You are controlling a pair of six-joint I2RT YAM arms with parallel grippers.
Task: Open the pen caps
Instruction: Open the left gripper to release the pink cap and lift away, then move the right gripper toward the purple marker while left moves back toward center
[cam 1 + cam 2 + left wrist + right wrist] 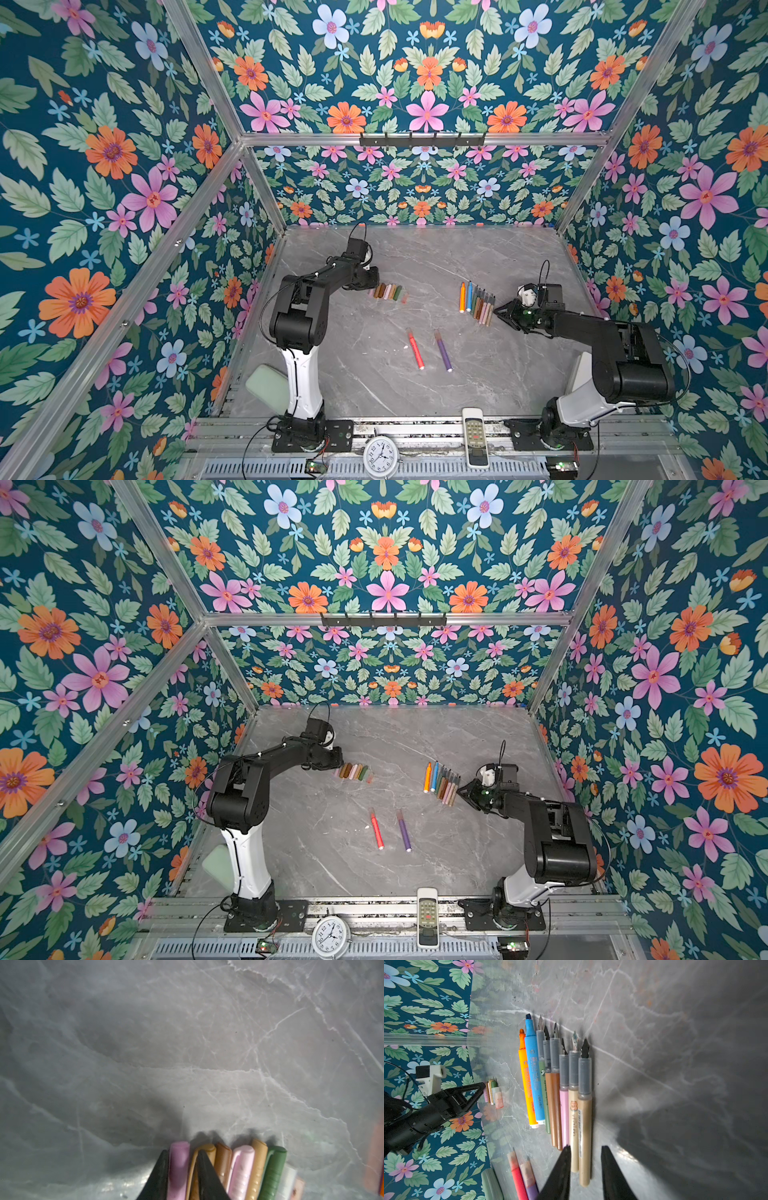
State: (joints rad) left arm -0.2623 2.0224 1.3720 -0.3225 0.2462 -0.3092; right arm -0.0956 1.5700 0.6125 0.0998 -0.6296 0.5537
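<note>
– Where the left claw (182,1153) hangs over the grey marble-look tabletop (187,1043), how wide is it?
– Narrowly parted. Its black fingers (160,1174) flank a lilac plastic cap (179,1165) at one end of the row of short pen caps (388,292); one finger overlaps the tan cap (207,1147) alongside. Whether they press the lilac one, I cannot tell.
– Which way do the caps lie?
– Side by side, long axes parallel, rounded closed ends pointing away from that claw. In both top views the row sits left of the table's middle.
– And the right claw (586,1147)?
– Spread, gripping nothing. The tail of a tan pen (585,1126) lies in the gap; a cream pen (574,1126) runs just beside one finger.
– Part of the row of uncapped pens (478,302)?
– Yes: eight, right of the middle, tips toward the flowered back wall (415,187), tails toward the claw.
– Any capped?
– A red pen (415,350) and a purple pen (443,352), nearer the front, translucent caps (409,332) on their far ends, both slanting leftward going away.
</note>
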